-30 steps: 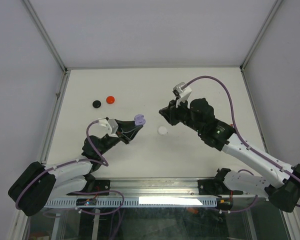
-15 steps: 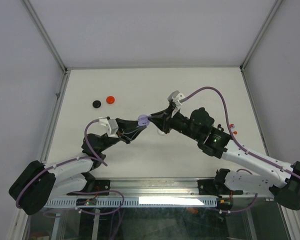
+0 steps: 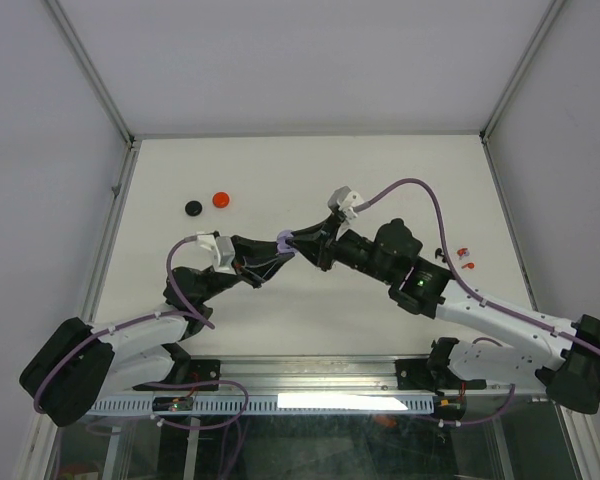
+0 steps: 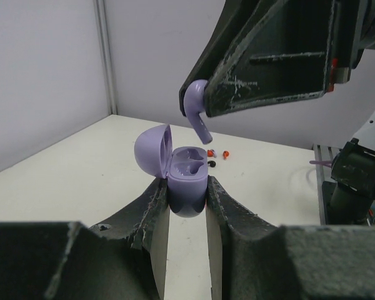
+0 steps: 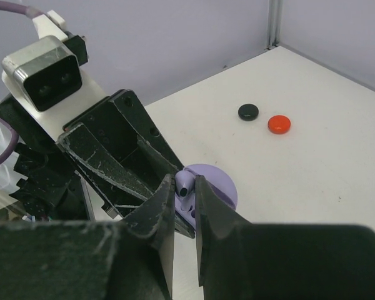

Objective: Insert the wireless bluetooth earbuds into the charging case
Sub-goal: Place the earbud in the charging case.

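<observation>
- Purple wireless earbud (image 4: 196, 107): pinched by its rounded head between the fingers of my right gripper (image 5: 185, 194). The stem hangs downward at a slight tilt.
- Position of the earbud: directly above the open body of the purple charging case (image 4: 187, 181). In the left wrist view the stem tip stands just over the moulded sockets, apart from them. It is not seated.
- Charging case: lid (image 4: 152, 150) hinged open and standing up on the side away from the earbud. The inner sockets are exposed and face upward.
- My left gripper (image 4: 186, 190): closed on the lower body of the case, one finger on each side. White table (image 3: 380, 180) surface shows in the gap beneath the case.
- My right gripper: jaws closed on the earbud, with only a thin slot between the fingers in the right wrist view.
- Location overall: both grippers meet nose to nose over the middle of the table, slightly left of centre, so case and earbud are both there.
- Round black disc (image 3: 193, 207) and round red disc (image 3: 220, 199): they lie flat on the table toward the far left corner, near each other but not touching, well apart from the case.
- Small red pieces (image 3: 466, 258): these rest near the right edge of the table. They are too small to identify.
</observation>
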Available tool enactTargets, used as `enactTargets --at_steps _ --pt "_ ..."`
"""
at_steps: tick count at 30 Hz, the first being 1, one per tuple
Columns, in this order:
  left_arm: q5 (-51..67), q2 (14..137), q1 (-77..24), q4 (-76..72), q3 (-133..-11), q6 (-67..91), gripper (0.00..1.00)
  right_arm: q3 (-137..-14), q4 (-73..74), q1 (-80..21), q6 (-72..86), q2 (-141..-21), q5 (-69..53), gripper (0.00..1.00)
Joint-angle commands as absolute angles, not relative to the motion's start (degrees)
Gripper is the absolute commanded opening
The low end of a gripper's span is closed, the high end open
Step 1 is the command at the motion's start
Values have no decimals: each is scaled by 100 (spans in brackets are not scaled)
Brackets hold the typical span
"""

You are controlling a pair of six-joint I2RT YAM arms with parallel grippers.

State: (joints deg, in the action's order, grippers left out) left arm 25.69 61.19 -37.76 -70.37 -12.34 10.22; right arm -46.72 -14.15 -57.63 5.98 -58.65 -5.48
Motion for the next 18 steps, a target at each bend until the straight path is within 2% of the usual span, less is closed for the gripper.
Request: enactTargets --at_steps 1,18 --pt "2685 6195 -3735 -7673 -1391 1328 2 -4604 -2033 -5828 527 -5929 -629 3" --pt "2452 6241 -3734 -7909 -1397 1705 1 -4503 -1995 -5872 366 -5972 -532 2"
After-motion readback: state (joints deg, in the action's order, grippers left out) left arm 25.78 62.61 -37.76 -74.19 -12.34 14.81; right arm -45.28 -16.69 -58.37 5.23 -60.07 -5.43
